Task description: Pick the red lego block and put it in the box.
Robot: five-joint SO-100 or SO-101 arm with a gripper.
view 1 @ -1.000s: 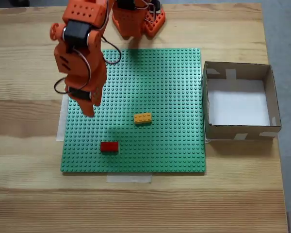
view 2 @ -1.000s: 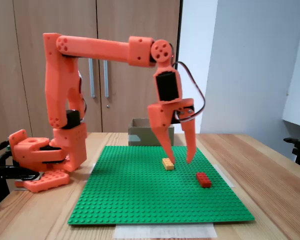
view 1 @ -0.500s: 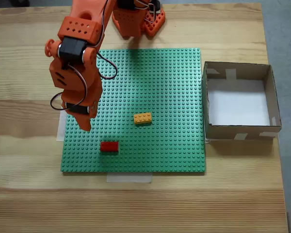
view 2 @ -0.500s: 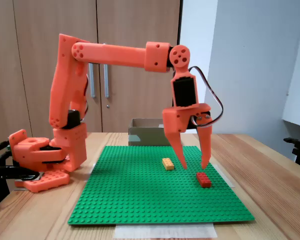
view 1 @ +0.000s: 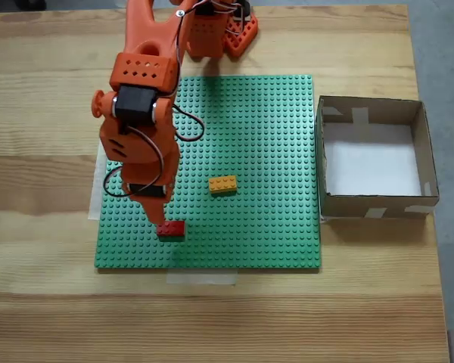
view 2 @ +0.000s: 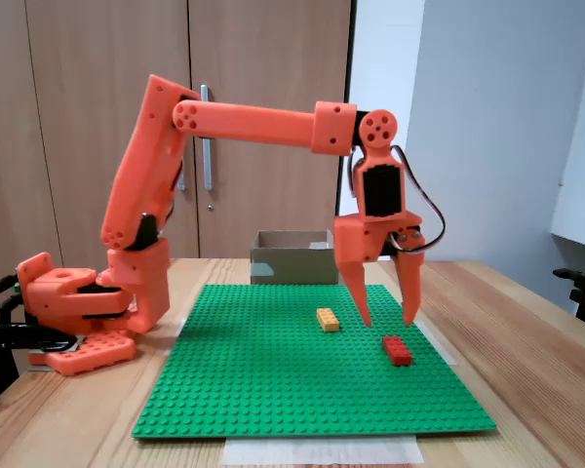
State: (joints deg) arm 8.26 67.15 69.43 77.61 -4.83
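Brick, red, sits on green studded mat, near its front edge. Gripper just above, fingers part open, nothing held. Looks light, rigid, smooth-sided; pinch across long sides.

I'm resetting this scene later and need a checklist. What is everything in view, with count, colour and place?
red lego block: one, red, near edge of the baseplate in the top-down fixed view, under the gripper.
orange-yellow brick: one, orange-yellow, mid baseplate.
baseplate: one, green, studded, centre of the table.
box: one, brown cardboard with white floor, right of the baseplate in the top-down fixed view.
tape strips: two, pale, on the table by the baseplate's near and left edges in the top-down fixed view.
table: one, light wood.
cabinet doors: two, wood, behind the arm in the side fixed view.
arm: one, orange, base at the table's far edge.
gripper: one, orange, open, just above the red block.
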